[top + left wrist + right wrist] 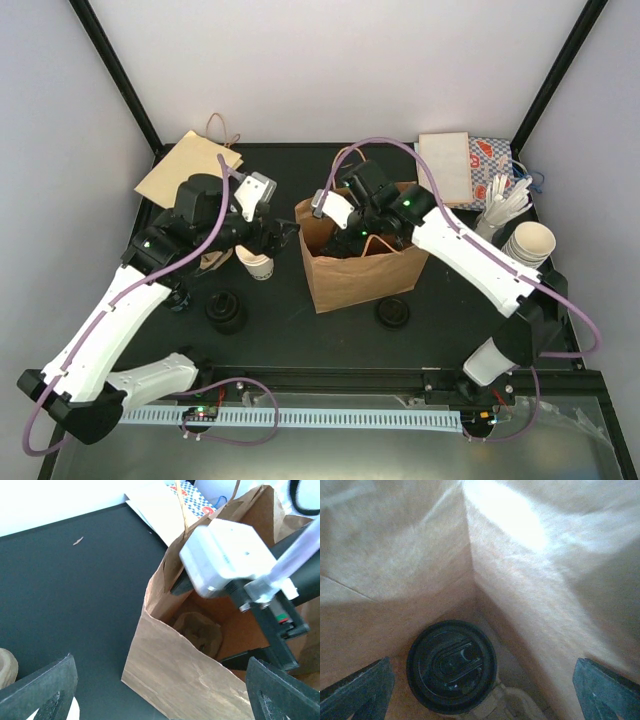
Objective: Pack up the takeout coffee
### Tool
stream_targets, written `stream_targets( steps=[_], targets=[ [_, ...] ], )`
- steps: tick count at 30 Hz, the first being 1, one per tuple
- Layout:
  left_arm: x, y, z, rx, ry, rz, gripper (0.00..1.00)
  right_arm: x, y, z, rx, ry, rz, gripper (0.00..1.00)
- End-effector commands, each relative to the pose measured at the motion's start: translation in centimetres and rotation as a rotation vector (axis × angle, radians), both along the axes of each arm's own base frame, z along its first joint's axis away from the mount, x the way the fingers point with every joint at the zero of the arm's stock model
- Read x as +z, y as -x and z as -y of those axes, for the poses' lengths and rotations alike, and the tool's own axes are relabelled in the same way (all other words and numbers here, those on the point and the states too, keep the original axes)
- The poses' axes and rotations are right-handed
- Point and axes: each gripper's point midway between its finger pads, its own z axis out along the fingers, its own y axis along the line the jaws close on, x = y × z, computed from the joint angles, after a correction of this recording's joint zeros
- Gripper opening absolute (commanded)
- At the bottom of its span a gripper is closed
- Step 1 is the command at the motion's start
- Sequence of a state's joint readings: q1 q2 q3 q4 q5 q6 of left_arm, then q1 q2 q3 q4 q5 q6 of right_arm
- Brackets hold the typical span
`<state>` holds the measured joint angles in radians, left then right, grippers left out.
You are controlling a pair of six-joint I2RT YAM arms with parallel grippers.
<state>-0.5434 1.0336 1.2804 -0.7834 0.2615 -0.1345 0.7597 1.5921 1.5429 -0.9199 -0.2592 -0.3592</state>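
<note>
White arms (pixel 110 320), black fingers (pixel 45 690), purple cables (pixel 385 141)

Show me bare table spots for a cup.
Bare: the back strip between the flat brown paper bag and the white paper packet; the front patch between the left black lid and right black lid. Crowded: beside the standing brown paper bag, around the small white paper cup.

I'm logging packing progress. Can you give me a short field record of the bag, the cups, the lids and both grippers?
paper bag: open, upright, mid-table
white paper cup: unlidded, on the table left of the bag, not packed
lidded cup: inside the bag, black lid on
left black lid: loose on the table, near the white cup
right black lid: loose on the table, in front of the bag
cup stack: far right
left gripper: open, empty, facing the bag
right gripper: open, inside the bag above the lidded cup
</note>
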Motion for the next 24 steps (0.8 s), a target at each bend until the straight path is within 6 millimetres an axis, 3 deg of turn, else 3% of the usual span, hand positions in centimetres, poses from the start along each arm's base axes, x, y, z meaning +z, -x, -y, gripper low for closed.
stream_targets(
  steps=[1,7,15,18,22,24],
  targets=[
    [2.8,-0.8,0.3,0.003,0.03,0.086,0.94,4.8,-1.1,0.5,-0.12,-0.101,0.103,1.0],
    [2.9,-1.2,0.7,-0.008,0.043,0.104,0.99,8.5,-2.8,2.8,-0.313,-0.16,0.217,1.0],
    [2.2,-2.5,2.0,-0.041,0.024,0.089,0.99,12.2,-2.7,5.0,-0.441,-0.274,0.301,1.0],
    [3.1,-4.1,0.9,0.056,0.002,0.133,0.99,13.2,-2.9,6.1,-0.52,-0.299,0.306,1.0],
    [5.7,-4.1,1.8,0.016,0.049,0.181,0.99,13.8,-3.3,8.7,-0.682,-0.345,0.336,1.0],
    [6.0,-4.1,2.2,-0.009,0.048,0.162,0.99,14.7,-3.2,9.9,-0.721,-0.35,0.374,1.0]
  ],
)
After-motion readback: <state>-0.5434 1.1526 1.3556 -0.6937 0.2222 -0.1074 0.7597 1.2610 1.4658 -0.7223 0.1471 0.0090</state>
